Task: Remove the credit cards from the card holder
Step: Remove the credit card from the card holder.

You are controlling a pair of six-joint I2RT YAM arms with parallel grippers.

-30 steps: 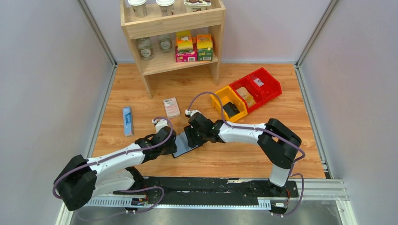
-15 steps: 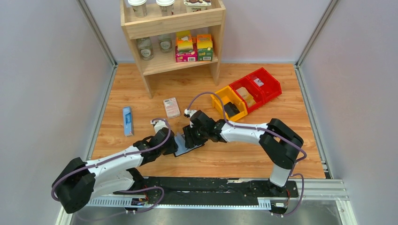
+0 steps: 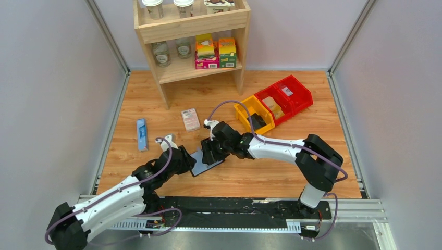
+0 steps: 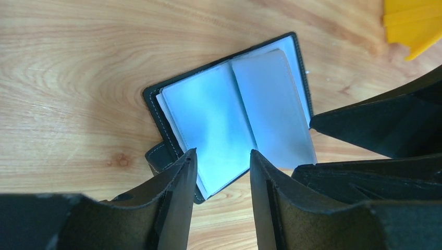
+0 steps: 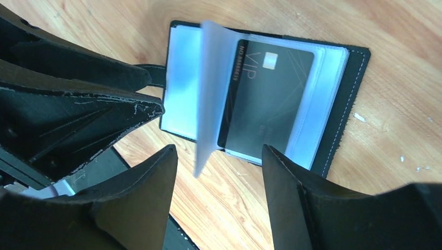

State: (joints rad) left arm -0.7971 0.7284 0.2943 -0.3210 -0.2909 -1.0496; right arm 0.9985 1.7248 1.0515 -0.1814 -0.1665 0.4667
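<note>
The black card holder lies open on the wooden table, its grey-blue clear pockets facing up. In the right wrist view one dark credit card marked VIP sits inside a pocket, and one clear leaf stands up over it. My left gripper is open and empty, its tips over the holder's near edge by the snap tab. My right gripper is open and empty, its tips just off the holder's edge, straddling the raised leaf's lower corner.
A pink-and-white box and a narrow blue box lie to the back left. A yellow bin and red bins stand at the back right. A wooden shelf with jars and boxes stands at the back.
My left gripper has risen slightly, still over the holder's near edge. My right gripper has shifted slightly left. The holder stays open in place.
</note>
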